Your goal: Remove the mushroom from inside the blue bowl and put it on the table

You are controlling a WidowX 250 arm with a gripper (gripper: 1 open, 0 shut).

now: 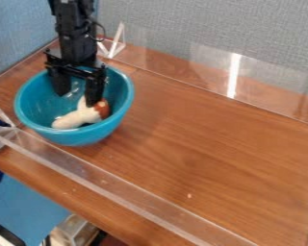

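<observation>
The blue bowl (47,130) stands at the left end of the table (208,144). Inside it lies the mushroom (82,117) on its side, cream stem to the left and reddish-brown cap to the right. My black gripper (77,91) hangs straight down into the bowl from above. Its jaws are open, one finger near the bowl's back left wall and the other just above the mushroom's cap. Nothing is held between them.
Low clear acrylic walls (105,187) edge the tabletop at front, back and left. A grey-blue backdrop rises behind. A black cable (115,38) hangs beside the arm.
</observation>
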